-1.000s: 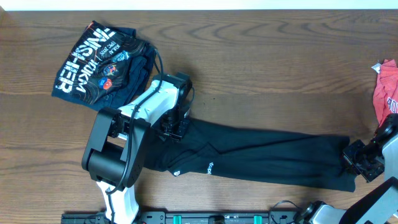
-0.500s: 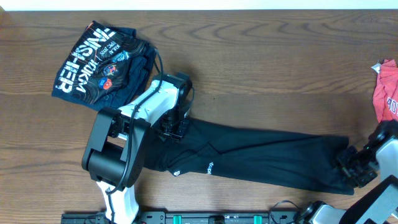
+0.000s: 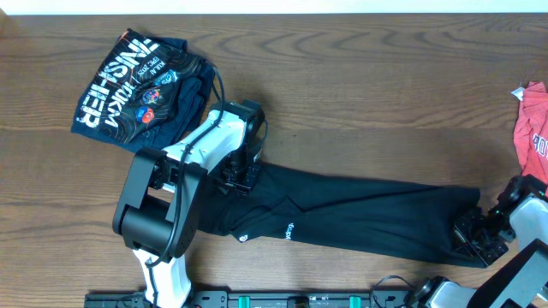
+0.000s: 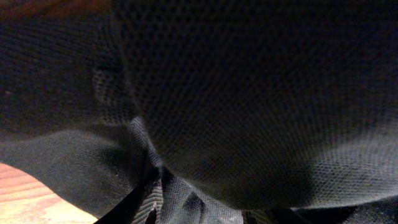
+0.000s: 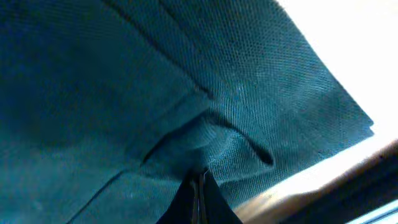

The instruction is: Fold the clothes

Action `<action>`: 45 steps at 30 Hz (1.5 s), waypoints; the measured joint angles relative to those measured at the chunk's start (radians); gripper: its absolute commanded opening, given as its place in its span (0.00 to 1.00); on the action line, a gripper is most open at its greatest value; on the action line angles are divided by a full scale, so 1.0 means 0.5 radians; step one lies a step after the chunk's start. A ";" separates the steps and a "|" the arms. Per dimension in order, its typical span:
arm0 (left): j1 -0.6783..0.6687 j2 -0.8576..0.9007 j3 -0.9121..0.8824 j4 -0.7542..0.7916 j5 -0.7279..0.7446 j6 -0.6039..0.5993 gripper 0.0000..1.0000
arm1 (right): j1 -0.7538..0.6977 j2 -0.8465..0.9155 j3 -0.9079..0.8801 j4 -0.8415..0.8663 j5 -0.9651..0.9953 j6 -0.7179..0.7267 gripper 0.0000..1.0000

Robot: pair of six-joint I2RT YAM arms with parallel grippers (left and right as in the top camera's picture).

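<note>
The black T-shirt (image 3: 360, 218) lies stretched in a long band across the table, its small white logo (image 3: 289, 229) near the front edge. My left gripper (image 3: 240, 175) is part open at its left end; black cloth (image 4: 249, 93) fills the left wrist view. My right gripper (image 3: 479, 235) is shut on the shirt's right end, and the fingertips (image 5: 200, 186) pinch a fold of the cloth (image 5: 155, 93). A navy printed garment (image 3: 141, 85) lies folded at the back left. A red garment (image 3: 531, 128) lies at the right edge.
The dark wooden table (image 3: 385, 103) stretches behind the shirt. A black rail (image 3: 282, 299) runs along the front edge.
My right gripper has moved left and slightly forward with the shirt's right end, slackening the cloth a little. The left arm has not moved.
</note>
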 measured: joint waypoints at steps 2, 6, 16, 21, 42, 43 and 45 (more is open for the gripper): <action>0.000 0.000 0.000 0.000 0.000 0.000 0.42 | -0.014 0.000 0.079 -0.062 0.000 -0.002 0.01; 0.000 0.000 0.000 0.000 0.000 0.000 0.42 | -0.051 0.000 0.223 -0.125 0.011 -0.004 0.01; 0.000 0.000 0.000 0.004 0.000 0.001 0.42 | -0.155 0.000 0.261 -0.196 0.086 -0.002 0.01; 0.000 0.000 0.000 0.007 0.000 0.000 0.42 | -0.181 0.000 0.261 -0.253 0.108 0.010 0.03; 0.118 0.000 0.000 -0.052 0.002 0.001 0.42 | -0.233 0.000 0.259 -0.130 0.171 0.099 0.47; 0.117 0.000 0.000 -0.049 0.002 0.001 0.42 | -0.233 0.000 0.248 -0.076 0.159 0.101 0.45; 0.118 0.000 0.000 -0.037 0.002 0.001 0.43 | -0.233 -0.001 0.204 0.042 0.108 0.101 0.42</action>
